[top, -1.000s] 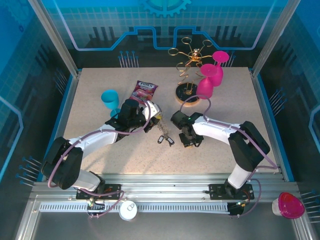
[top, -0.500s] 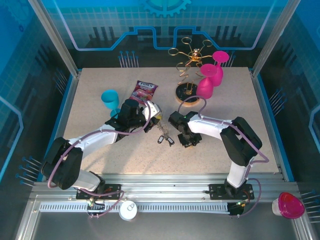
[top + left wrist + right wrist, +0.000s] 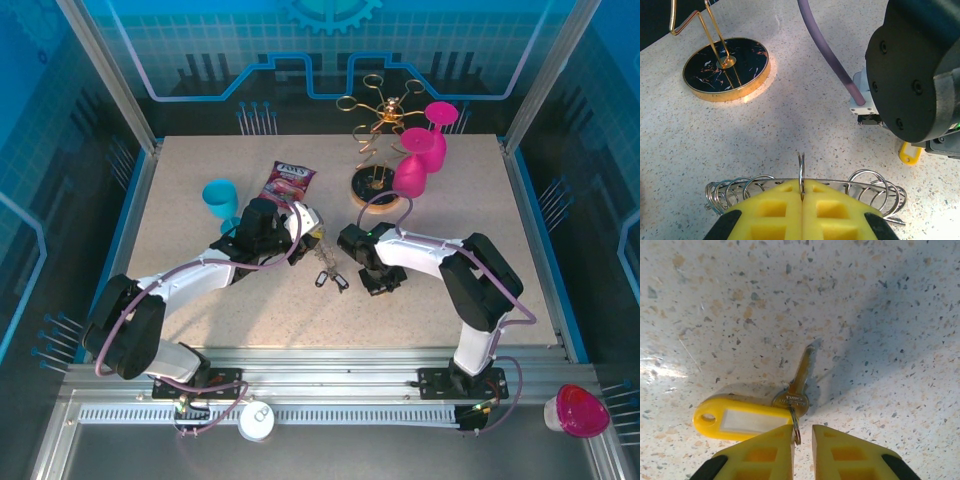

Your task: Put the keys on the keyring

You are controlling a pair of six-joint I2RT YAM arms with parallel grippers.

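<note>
The right arm has swung its elbow leftward since a second ago, and the right gripper (image 3: 380, 282) has narrowed. Its pads now stand a slim gap apart just over the worktop (image 3: 470, 215), with the small split ring of a brass key (image 3: 799, 380) in that gap. A yellow tag (image 3: 740, 419) lies beside that key. The left gripper (image 3: 802, 194) is clamped on one loop of the keyring (image 3: 875, 182). Black-headed keys (image 3: 330, 280) lie on the worktop between the two grippers.
</note>
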